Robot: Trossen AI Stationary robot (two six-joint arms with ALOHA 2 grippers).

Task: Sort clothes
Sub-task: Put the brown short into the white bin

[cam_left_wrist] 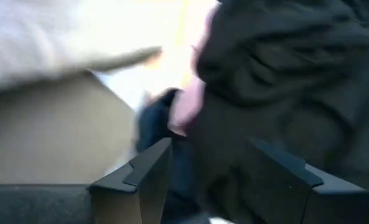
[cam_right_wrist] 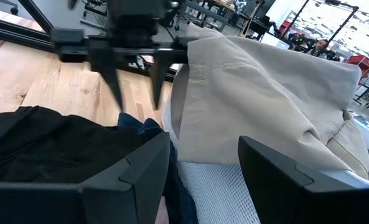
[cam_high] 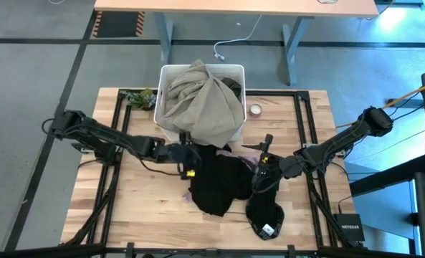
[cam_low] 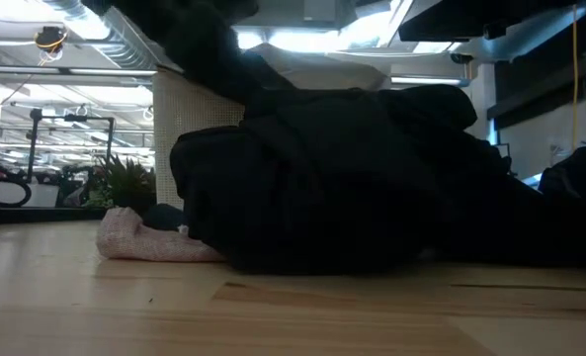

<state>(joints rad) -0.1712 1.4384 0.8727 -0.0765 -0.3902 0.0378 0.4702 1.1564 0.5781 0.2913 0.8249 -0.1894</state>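
Note:
A white bin at the table's far middle holds a heaped beige-khaki garment and a dark one. The beige cloth hangs over the bin's near wall. A black garment lies on the table in front of the bin, over a pink one and a small blue-grey one. Another black garment lies near right. My left gripper is open, slanting down well above the blue-grey garment. My right gripper is open well above the black garment's right edge.
A small plant stands left of the bin and a small round object right of it. Black frame rails run along the table's left and right sides. Bare wood shows at the near left.

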